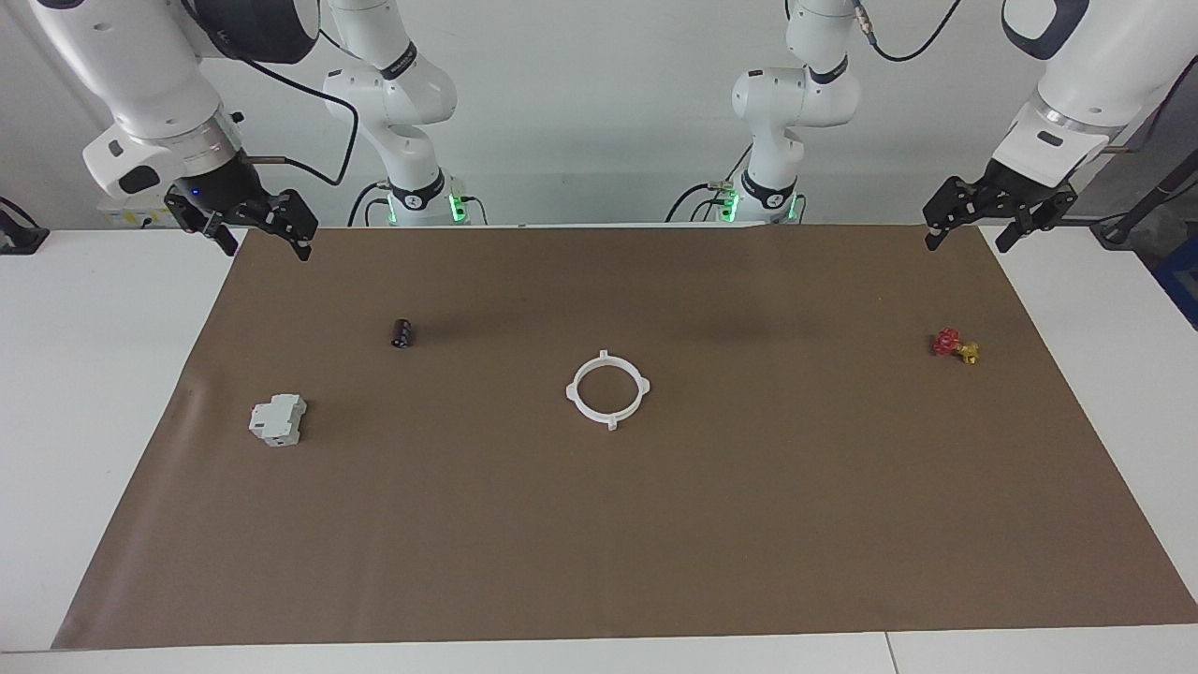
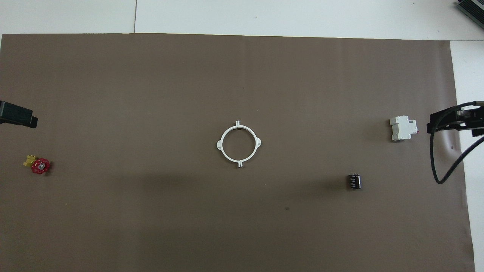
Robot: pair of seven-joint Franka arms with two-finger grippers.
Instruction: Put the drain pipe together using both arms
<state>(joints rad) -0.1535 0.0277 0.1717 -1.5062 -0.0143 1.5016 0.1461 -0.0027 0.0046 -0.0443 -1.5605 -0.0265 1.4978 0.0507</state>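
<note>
The drain pipe lies flat in the middle of the brown mat as one closed white ring with four outer tabs. It also shows in the overhead view. My left gripper hangs open and empty near the middle of the mat's edge at the left arm's end, well away from the ring. Only part of it shows in the overhead view. My right gripper hangs open and empty near the middle of the mat's edge at the right arm's end; it also shows in the overhead view. Neither gripper touches anything.
A grey-white boxy block and a small black cylinder lie toward the right arm's end. A red-and-yellow valve lies toward the left arm's end. The brown mat covers most of the white table.
</note>
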